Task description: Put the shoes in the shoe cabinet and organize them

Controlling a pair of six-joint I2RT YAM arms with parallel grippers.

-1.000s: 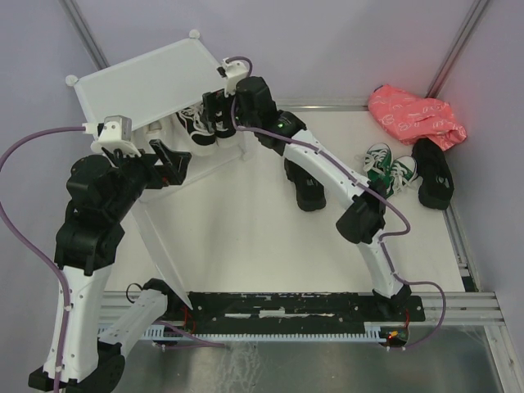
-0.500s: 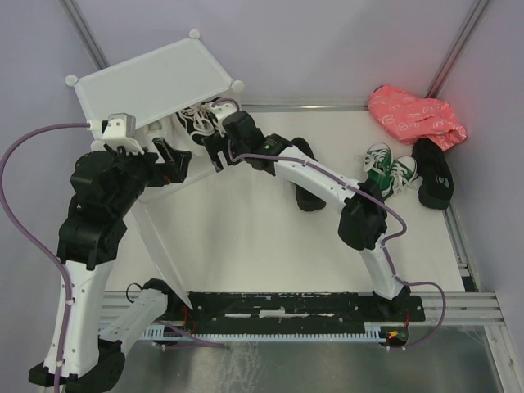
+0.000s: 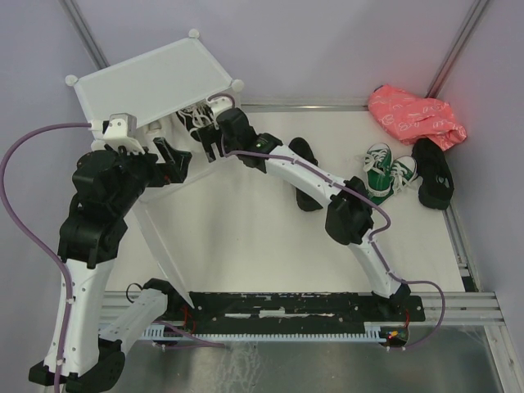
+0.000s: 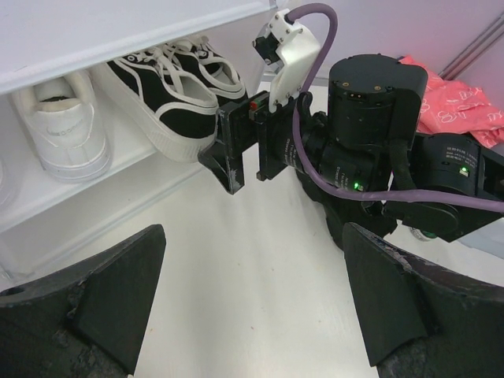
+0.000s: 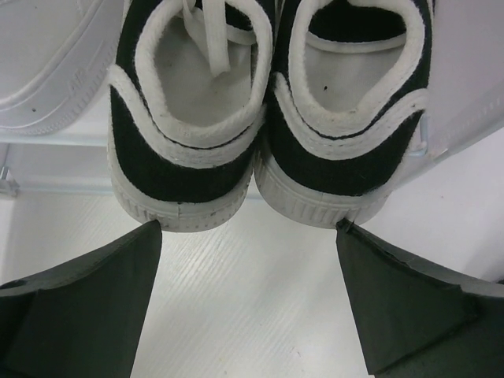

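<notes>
The white shoe cabinet (image 3: pixel 151 82) stands at the back left, its door (image 3: pixel 160 237) swung open toward me. A pair of black sneakers with white soles (image 3: pixel 196 121) sits on its shelf, heels outward (image 5: pixel 260 118), beside a white sneaker (image 4: pixel 59 126). My right gripper (image 5: pixel 248 291) is open and empty just behind those heels; it also shows in the left wrist view (image 4: pixel 236 150). My left gripper (image 4: pixel 252 299) hangs open and empty over the table in front of the cabinet. Green sneakers (image 3: pixel 389 170) and plain black shoes (image 3: pixel 304 176) (image 3: pixel 434 172) lie on the table.
A pink bag (image 3: pixel 417 115) lies at the back right corner. Metal frame rails run along the table's back and right edges. The right arm stretches diagonally across the table's middle, passing over the nearer black shoe.
My right gripper has moved down at the cabinet opening, leaving the black sneakers on the shelf. The left arm has hardly moved.
</notes>
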